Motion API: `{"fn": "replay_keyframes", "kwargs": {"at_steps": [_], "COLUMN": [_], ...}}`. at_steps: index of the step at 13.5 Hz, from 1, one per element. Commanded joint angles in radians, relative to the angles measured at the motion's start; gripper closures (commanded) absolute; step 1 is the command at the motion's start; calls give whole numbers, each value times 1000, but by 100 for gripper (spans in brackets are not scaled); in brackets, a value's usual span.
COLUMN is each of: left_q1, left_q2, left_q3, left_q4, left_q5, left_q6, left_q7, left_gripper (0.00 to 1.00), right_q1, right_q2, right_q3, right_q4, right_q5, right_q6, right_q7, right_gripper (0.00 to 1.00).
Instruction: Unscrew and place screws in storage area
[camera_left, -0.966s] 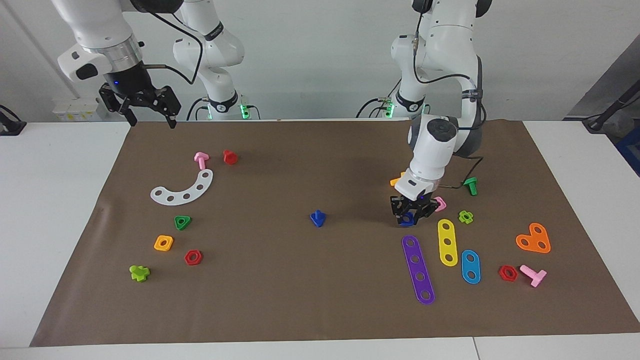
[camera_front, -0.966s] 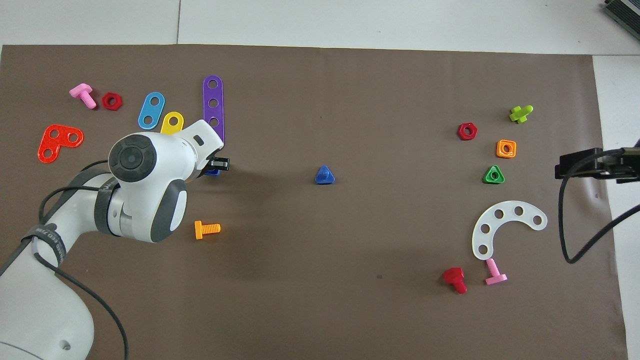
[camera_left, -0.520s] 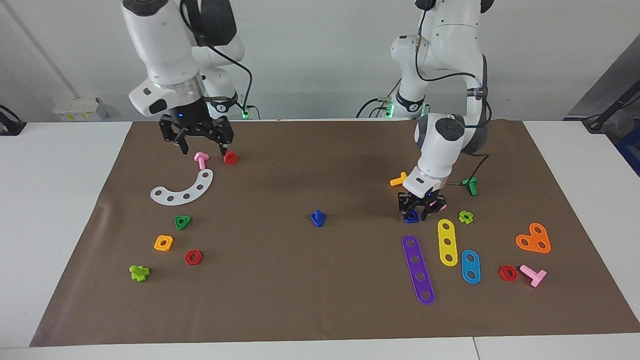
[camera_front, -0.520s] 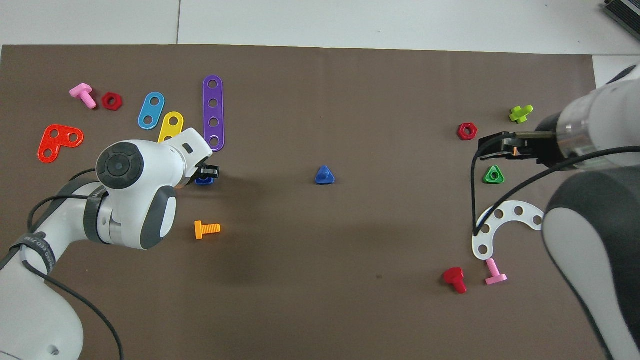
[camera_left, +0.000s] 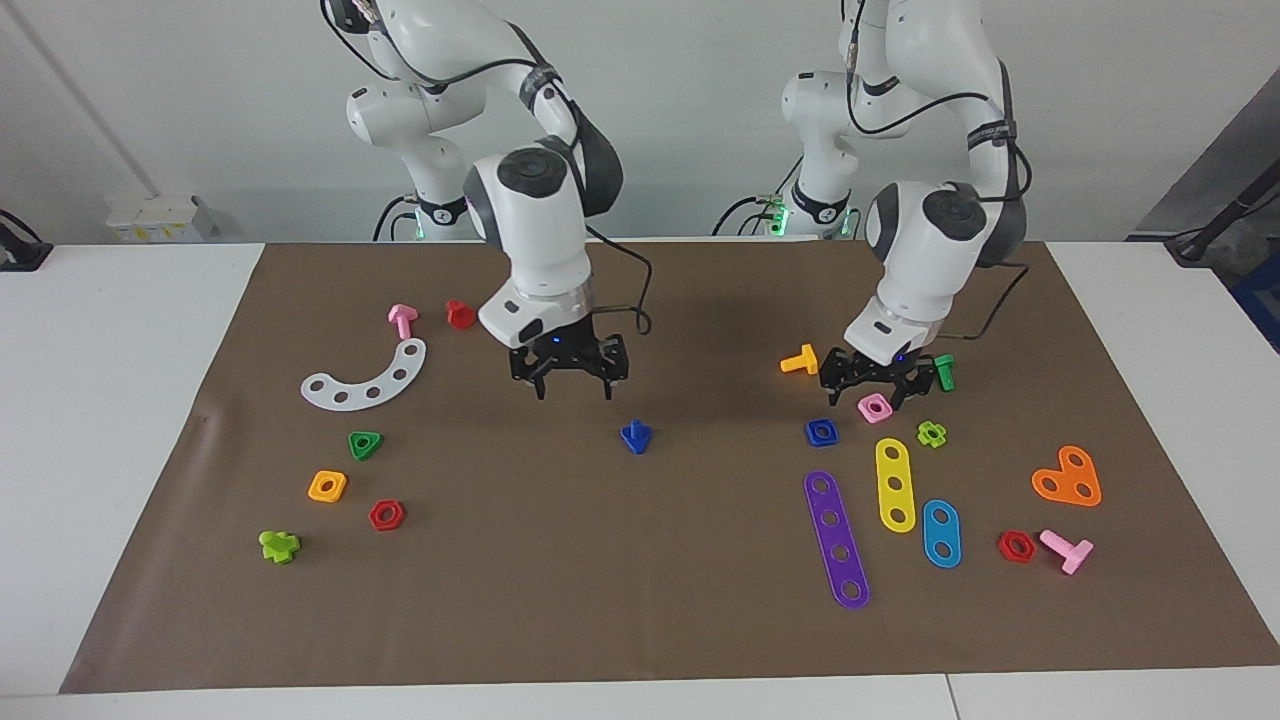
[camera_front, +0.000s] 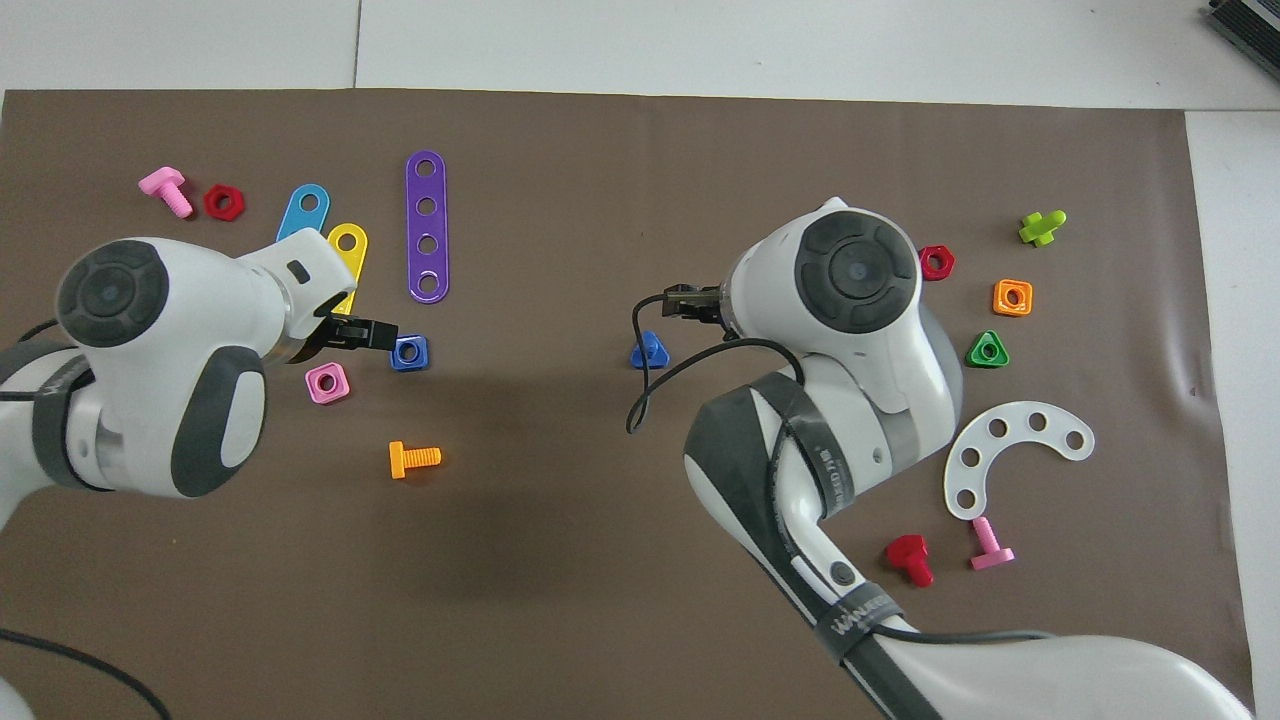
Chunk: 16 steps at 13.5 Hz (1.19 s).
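The blue bolt (camera_left: 635, 437) stands alone near the centre of the facing frame, head down on the brown mat (camera_left: 600, 600), stub pointing up. Its blue square nut (camera_left: 821, 432) lies flat right of centre, just above the purple strip (camera_left: 836, 538) and beside the pink square nut (camera_left: 874, 408), with other loose parts around it, so that half of the job looks done.

The right gripper (camera_left: 570, 383) hangs in the air just up and left of the bolt, jaws spread and empty. The left gripper (camera_left: 880, 385) hovers low over the pink nut, also holding nothing; its jaws appear parted, though the angle makes that hard to read.

The likely next move is the right gripper descending onto the bolt. The risk: the bolt balances on a small triangular head, so a finger arriving off-centre could tip it or skid it away. The gripper's trailing cable (camera_front: 660, 375) also loops close to the bolt in the overhead frame and might drag it.
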Motion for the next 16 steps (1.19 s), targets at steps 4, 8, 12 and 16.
{"fn": "replay_keyframes", "kwargs": {"at_steps": [4,8,12,16], "left_q1": [112,179,175,179], "left_q2": [-41,-12,-58,-107], "left_q3": [-3,-3,-5,-5], "left_q4": [320,577,592,485], "left_q5": [19,24,38,39], "left_q6": [-403,-619,-701,-675], "left_q7": [114,188,193,190], "left_gripper": [0,0,0,0], "right_q1": [94,96,88,86], "right_q2": [144,173,175,178], "right_q3": [-7,-7,-7,-7], "right_q4": [15,4,1,-5], "right_q5": [-17,-30,-32,-32], "right_q6": [133,158,158,156], "right_q7": [61,58,52,52], "right_gripper": [0,3,38,65]}}
